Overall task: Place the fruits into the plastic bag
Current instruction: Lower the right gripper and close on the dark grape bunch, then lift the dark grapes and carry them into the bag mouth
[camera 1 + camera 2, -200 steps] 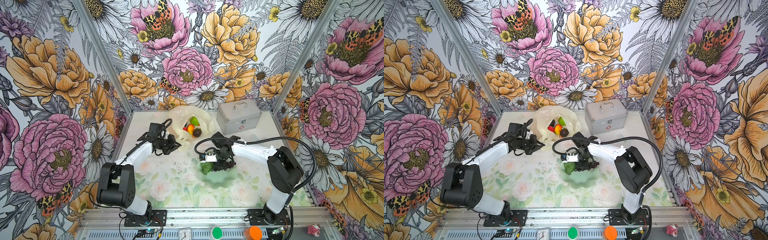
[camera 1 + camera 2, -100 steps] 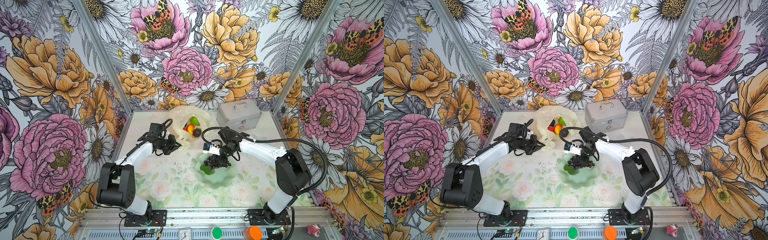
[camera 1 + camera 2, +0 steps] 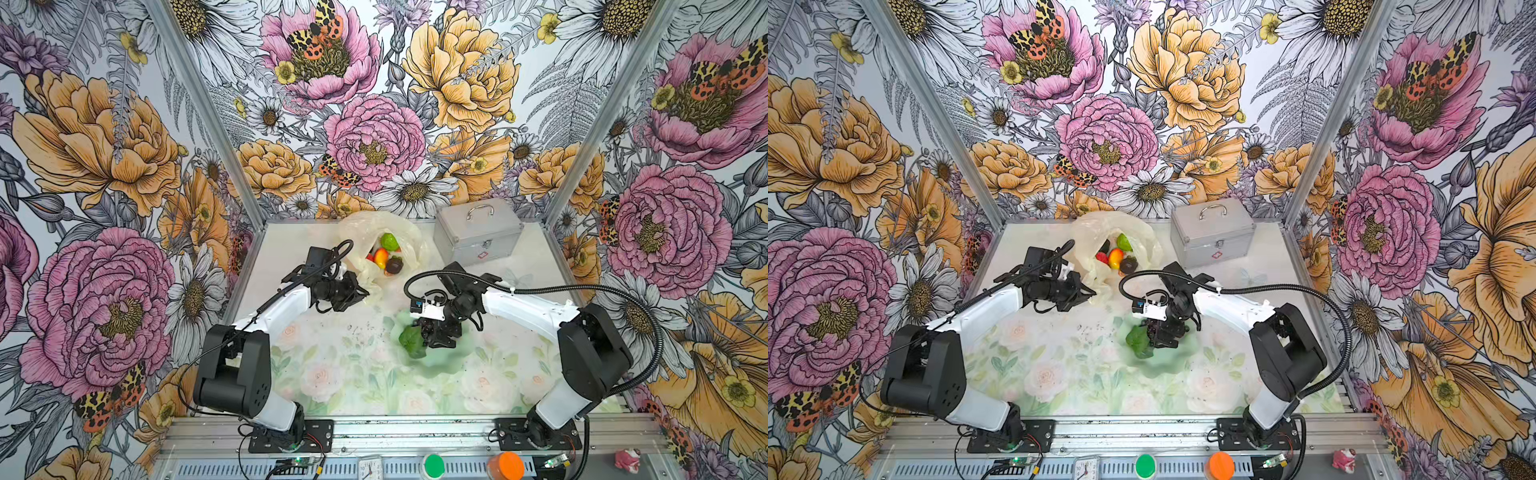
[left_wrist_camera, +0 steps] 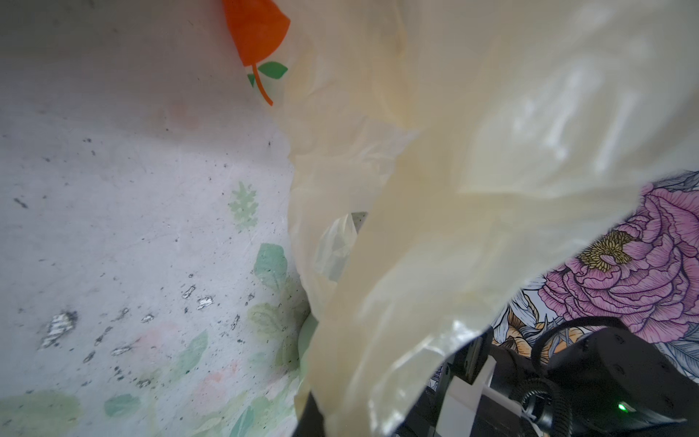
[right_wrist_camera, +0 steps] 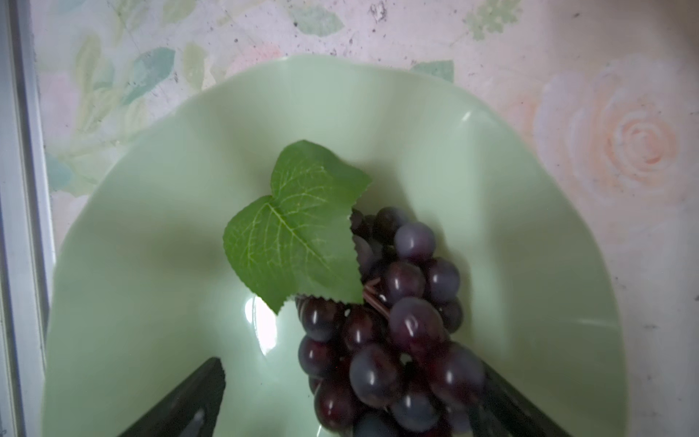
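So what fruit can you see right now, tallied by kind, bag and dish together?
Green fruit, in the plastic bag: 1
Yellow-red mango, in bag: 1
Red fruit, in bag: 1
Dark fruit, in bag: 1
Purple grape bunch with leaf, in the dish: 1
Total: 5 visible; the bag may hide more.

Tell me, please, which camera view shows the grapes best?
The right wrist view: the grapes lie close-up in the green dish. In both top views the right gripper mostly hides them; the left wrist view shows none.
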`<state>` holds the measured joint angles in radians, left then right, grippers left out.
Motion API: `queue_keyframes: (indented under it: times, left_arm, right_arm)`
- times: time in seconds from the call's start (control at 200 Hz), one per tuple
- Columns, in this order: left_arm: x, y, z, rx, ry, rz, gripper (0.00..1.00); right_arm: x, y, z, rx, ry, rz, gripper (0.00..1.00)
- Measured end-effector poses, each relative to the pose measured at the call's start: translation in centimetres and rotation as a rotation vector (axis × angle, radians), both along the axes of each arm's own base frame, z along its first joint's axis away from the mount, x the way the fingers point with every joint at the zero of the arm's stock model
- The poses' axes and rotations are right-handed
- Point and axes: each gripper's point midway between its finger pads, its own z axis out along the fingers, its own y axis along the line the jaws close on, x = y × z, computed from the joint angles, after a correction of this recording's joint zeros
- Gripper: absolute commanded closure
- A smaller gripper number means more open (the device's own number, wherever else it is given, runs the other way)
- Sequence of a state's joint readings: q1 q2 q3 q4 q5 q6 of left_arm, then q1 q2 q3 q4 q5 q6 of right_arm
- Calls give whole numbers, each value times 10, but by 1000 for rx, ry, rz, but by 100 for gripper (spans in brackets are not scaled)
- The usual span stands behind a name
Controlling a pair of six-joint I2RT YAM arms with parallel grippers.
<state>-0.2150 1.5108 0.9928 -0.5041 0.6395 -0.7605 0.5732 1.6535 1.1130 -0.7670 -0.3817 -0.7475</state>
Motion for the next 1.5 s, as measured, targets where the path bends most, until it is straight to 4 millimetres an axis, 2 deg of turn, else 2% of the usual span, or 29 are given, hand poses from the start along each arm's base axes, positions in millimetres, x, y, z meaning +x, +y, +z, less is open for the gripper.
queue_keyframes:
  times: [0.175,0.315,0.395,0.46,0.63,0.76,0.92,1.15,1.36,1.501]
  left_arm:
    - [-1,-3,0,2,2,-6,100]
    - [-1,-5,1,4,2,-7,100]
    - [0,-4,2,8,0,-3,100]
    - [1,-4,3,11,-4,0,100]
    - [3,-4,4,13,-6,3,100]
    - [2,-5,3,16,0,-1,100]
    - [3,-9,4,19,-4,-10,100]
    - [0,-17,6,25,-11,-29,100]
    - [-1,-15,6,56,-20,-34,100]
    - [-6,-12,9,87,-36,-36,100]
  right_arm:
    - [4,-2,-19,-68,-22,41,1]
    - [4,0,-44,-115,-2,71,11]
    - [6,3,-47,-116,-9,74,24]
    - [9,6,-45,-105,-22,70,41]
    - [15,9,-41,-83,-34,49,66]
    - [18,11,-29,-37,-56,31,78]
    - [16,10,-14,41,-47,-21,84]
    - [14,7,5,168,17,-142,85]
    - [18,15,50,307,73,-286,84]
    - [36,27,88,398,111,-392,83]
